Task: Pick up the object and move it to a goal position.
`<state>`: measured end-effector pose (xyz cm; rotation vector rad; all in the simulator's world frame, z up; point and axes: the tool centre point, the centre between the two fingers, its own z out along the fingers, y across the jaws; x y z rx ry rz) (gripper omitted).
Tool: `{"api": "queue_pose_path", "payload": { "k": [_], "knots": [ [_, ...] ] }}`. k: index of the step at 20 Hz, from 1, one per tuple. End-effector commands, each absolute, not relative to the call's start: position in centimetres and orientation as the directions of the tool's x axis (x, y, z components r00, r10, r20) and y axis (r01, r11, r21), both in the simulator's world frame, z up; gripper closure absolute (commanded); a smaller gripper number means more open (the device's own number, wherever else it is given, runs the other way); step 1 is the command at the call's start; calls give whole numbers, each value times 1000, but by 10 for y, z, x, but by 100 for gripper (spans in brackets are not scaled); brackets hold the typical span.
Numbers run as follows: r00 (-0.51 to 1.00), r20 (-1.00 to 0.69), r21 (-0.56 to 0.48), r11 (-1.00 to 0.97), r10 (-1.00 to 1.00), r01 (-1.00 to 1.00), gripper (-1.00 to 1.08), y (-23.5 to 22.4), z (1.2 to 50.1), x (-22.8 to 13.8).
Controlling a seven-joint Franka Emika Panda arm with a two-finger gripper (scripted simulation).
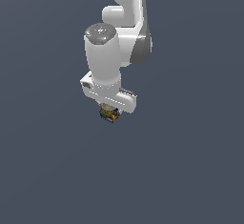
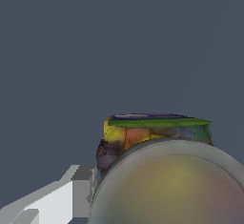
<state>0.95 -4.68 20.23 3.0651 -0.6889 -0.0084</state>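
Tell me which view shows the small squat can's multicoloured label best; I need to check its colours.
The wrist view: the small squat can fills the frame, showing green, yellow and red bands. The exterior view shows it tiny beneath the gripper.

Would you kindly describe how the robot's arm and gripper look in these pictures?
The arm is glossy white with rounded, tubular links and a grey band at one joint. Its wrist link ends in a grey domed cap. The gripper has a boxy white body. No cables show, and the fingers are mostly hidden.

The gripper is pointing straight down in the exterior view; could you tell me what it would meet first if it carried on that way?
The can, most likely: it sits right under the gripper, seemingly between the fingers already. Contact cannot be confirmed.
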Motion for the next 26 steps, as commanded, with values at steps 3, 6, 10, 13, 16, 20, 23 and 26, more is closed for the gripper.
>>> {"api": "queue_pose_path", "payload": {
  "k": [3,6,10,13,16,20,23,26],
  "knots": [
    [904,-1,0,-904,-428,-428,108,-46,250,-9],
    [904,-1,-1,-904,-428,-428,108,-45,283,-23],
    [904,-1,0,-904,-428,-428,108,-44,328,-42],
    [903,0,0,-903,-429,-429,108,-43,361,-55],
    [903,0,0,-903,-429,-429,108,-42,391,-67],
    [903,0,0,-903,-429,-429,108,-41,426,-80],
    [903,0,0,-903,-429,-429,108,-40,447,-87],
    [904,0,0,-904,-428,-428,108,-39,463,-93]
  ]
}}
